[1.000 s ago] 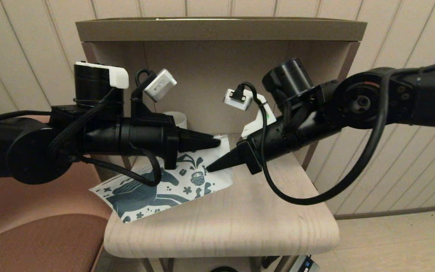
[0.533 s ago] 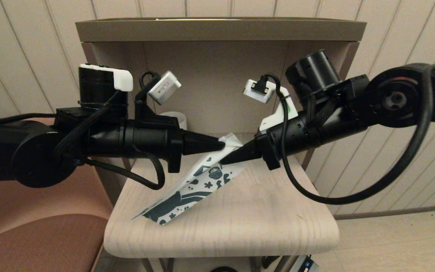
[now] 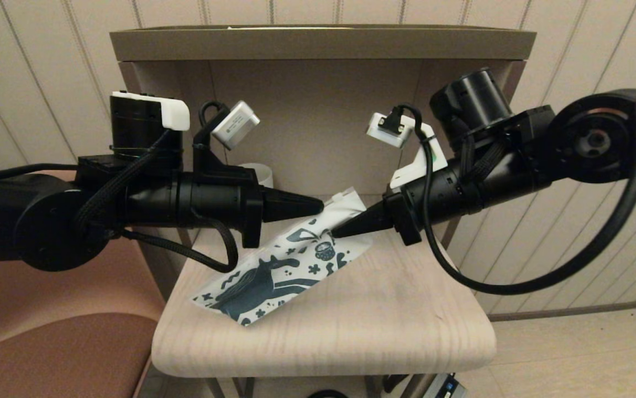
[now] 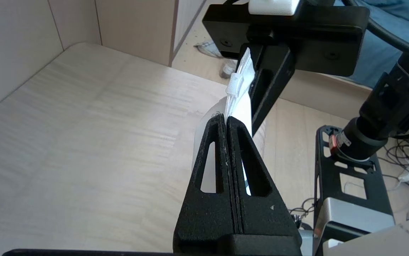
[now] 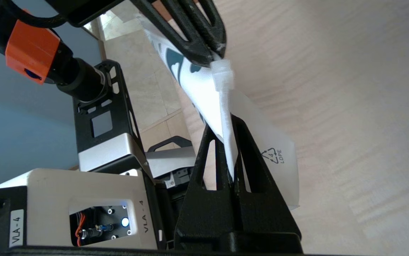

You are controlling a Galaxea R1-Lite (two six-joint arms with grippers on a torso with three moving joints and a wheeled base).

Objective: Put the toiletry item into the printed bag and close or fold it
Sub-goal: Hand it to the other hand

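Head view: we see both arms reaching in over the pale wooden table (image 3: 351,326), their tips meeting at the raised end of the printed bag (image 3: 279,271).
Left claw (image 3: 320,207): we see it pressed together on the bag's top edge; from its own wrist camera the two fingers (image 4: 222,149) lie flat against each other with the white edge caught between them.
Right claw (image 3: 335,233): we see it pinching the same top edge from the other side, just beside the left claw; its wrist camera shows the zip strip running down between its fingers (image 5: 225,156).
Printed bag: we find its zip end lifted off the table between the two claws, while the far corner with the horse print rests on the tabletop toward our left front.
Slider (image 5: 223,76): we see the small white clip on the zip edge, sitting right at the left claw's tip.
Toiletry item: we cannot see it in any view.
Mug (image 3: 258,172): we see a white one at the back of the table, partly hidden behind the left arm.
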